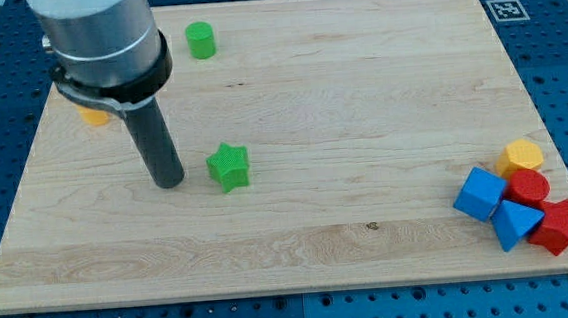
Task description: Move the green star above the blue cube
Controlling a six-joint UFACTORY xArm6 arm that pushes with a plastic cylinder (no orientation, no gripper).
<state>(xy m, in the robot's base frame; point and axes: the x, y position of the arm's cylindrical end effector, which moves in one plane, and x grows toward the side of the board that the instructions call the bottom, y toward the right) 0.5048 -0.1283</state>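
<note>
Tip (169, 181) down on board, just left of green star (229, 167), small gap, not touching: placed behind star for rightward push. No pincer fitted, bare rod only, nothing grasped. Blue cube (479, 193) far right in cluster beside red cylinder (528, 187); star well apart from it.

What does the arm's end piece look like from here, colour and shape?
A wide grey metal cylinder with a black band around its base, narrowing to a straight dark rod. My tip is blunt and round, left of the green star. No cables or markings show.
</note>
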